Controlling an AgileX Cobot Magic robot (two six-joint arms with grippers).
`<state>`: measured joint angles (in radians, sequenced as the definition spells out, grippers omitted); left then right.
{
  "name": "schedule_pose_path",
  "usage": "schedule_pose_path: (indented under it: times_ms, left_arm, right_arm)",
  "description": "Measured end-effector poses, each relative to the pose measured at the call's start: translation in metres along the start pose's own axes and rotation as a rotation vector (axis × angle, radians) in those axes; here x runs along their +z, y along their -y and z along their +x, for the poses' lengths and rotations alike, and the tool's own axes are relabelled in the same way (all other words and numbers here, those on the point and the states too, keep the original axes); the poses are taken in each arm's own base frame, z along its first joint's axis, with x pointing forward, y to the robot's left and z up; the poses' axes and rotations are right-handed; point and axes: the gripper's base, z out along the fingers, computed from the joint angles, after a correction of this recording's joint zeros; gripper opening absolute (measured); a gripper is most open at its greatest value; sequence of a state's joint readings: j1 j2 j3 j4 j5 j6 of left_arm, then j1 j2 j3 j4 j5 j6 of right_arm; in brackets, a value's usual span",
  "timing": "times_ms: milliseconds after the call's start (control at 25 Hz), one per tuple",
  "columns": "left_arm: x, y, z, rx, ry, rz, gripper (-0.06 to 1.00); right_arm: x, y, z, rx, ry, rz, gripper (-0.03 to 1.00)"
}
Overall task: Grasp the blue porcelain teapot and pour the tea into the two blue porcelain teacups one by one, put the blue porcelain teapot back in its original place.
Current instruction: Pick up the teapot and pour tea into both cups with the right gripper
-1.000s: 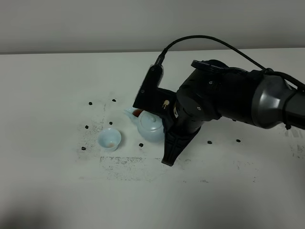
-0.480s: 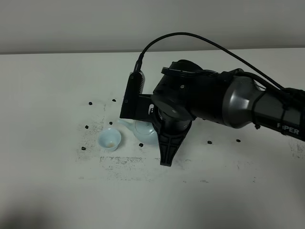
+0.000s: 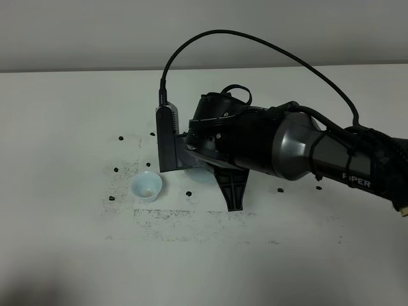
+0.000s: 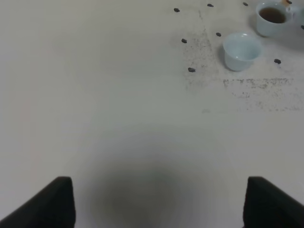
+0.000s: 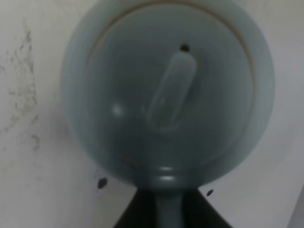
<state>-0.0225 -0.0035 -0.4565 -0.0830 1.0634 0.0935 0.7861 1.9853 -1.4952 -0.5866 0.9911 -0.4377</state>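
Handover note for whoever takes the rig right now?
Left claw: open, holding nothing.
Right claw: shut on the handle of the blue porcelain teapot; in the high view the pot is hidden behind the right arm.
Done: one teacup holds tea.
Left: the other teacup looks empty. Pour into it, then set the teapot back in its place.

Teacup (image 3: 146, 187) on table (image 3: 64, 127), L of R arm (image 3: 268, 146); 2nd teacup (image 4: 272, 19) near; teapot (image 5: 166, 95) under arm
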Motion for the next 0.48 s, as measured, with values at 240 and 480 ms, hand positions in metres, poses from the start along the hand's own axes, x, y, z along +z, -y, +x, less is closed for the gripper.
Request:
schedule_pose_path:
  times_ms: [240, 480]
  left_arm:
    - [0.000, 0.000, 0.000, 0.000, 0.000, 0.000, 0.73]
    - [0.000, 0.000, 0.000, 0.000, 0.000, 0.000, 0.73]
  right_arm:
    - [0.001, -0.007, -0.011, -0.048, 0.010, 0.019, 0.08]
    - [0.003, -0.011, -0.015, -0.014, 0.010, 0.016, 0.08]
